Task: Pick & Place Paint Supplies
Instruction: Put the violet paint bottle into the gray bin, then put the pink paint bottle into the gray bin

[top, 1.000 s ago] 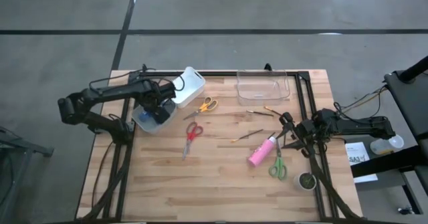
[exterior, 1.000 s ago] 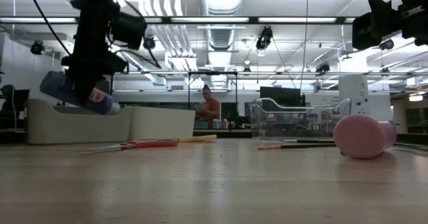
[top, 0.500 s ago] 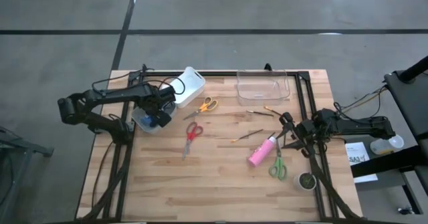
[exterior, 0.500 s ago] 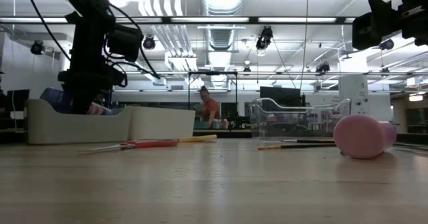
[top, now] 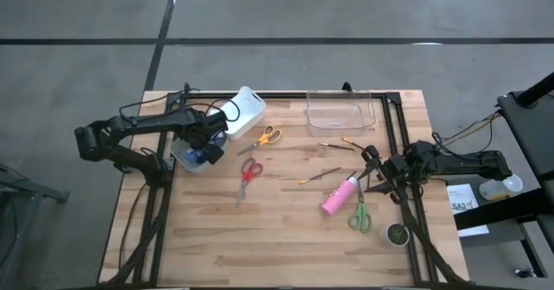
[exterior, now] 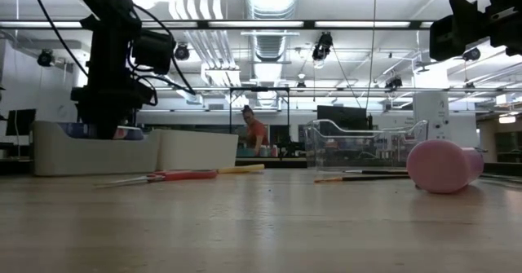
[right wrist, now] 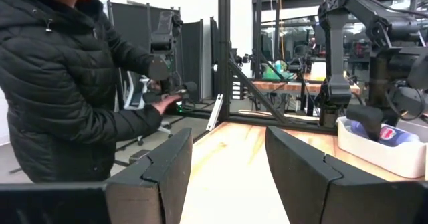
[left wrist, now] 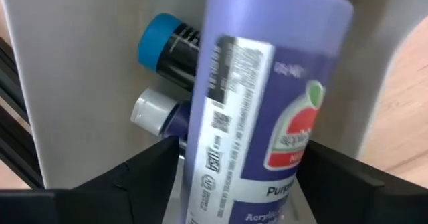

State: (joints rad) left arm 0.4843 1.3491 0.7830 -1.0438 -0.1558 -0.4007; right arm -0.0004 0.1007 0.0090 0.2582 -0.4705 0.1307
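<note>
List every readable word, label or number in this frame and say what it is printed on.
"apple" (partly legible), in the red-and-green logo on the blue-and-white tube just let go by the left gripper inside the white bin.
"Acrylic" (likely, cut off), at the tube's lower edge.
Barcode and fine print on the tube: too blurred to read.
Printed sheet beside the table: too small to read.

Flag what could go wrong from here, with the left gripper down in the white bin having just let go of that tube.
1. The blue-and-white tube, between the left gripper's fingers, has just been let go beside a dark blue bottle and a blue-capped container in the white bin. It may settle on them and lie unevenly.
2. The gripper sits close to the bin wall; lifting out could nudge the bin.
3. The right gripper waits beside the pink bottle, which lies on its side and might roll if bumped.
</note>
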